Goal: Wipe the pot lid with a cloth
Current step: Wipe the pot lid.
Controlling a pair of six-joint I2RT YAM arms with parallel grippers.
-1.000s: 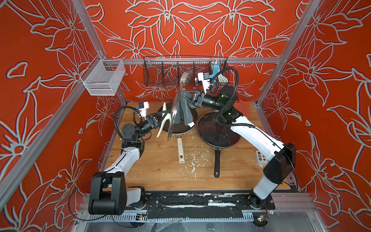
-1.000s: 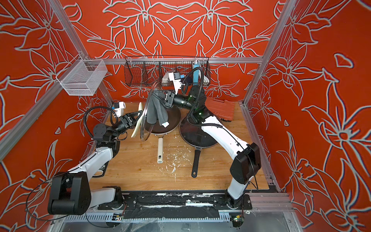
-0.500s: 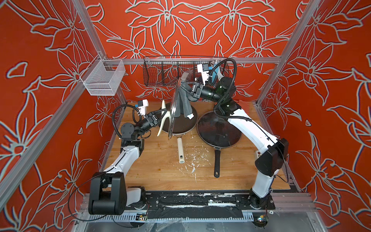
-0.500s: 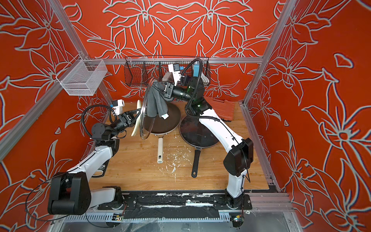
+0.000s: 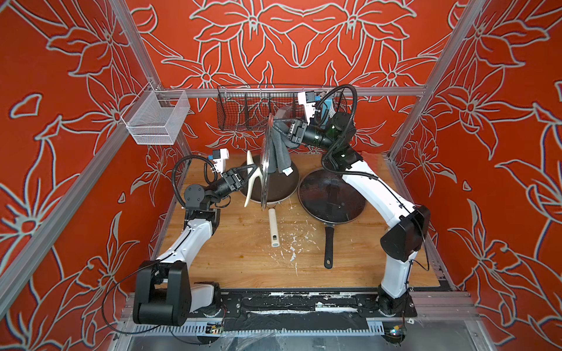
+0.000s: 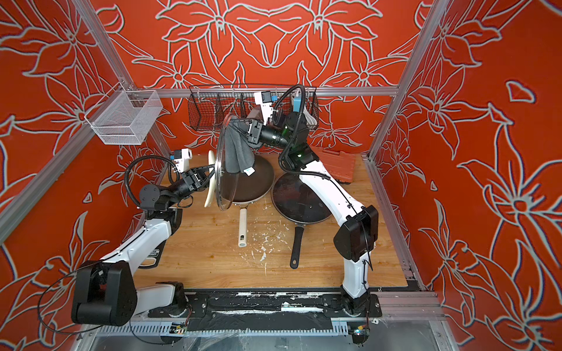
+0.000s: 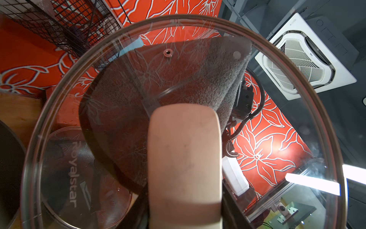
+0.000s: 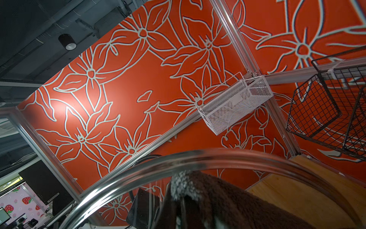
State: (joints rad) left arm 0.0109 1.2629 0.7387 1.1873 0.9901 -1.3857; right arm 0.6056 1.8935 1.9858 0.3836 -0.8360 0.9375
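Note:
The pot lid, clear glass with a metal rim, stands on edge in the air above a pan. My left gripper is shut on its cream-white bar handle, which hides the jaws in the left wrist view. The dark grey cloth hangs against the lid's far face, with its white tag at the bottom. My right gripper is shut on the cloth's upper end, close to the lid's top rim.
Under the lid lies a pan with a cream handle. Right of it a black pan carries a glass lid with a black handle. A black wire basket and a white mesh basket hang behind. White flecks dot the wooden table.
My right gripper has slid the cloth up the lid's face toward the top rim. The left gripper and lid have barely shifted.

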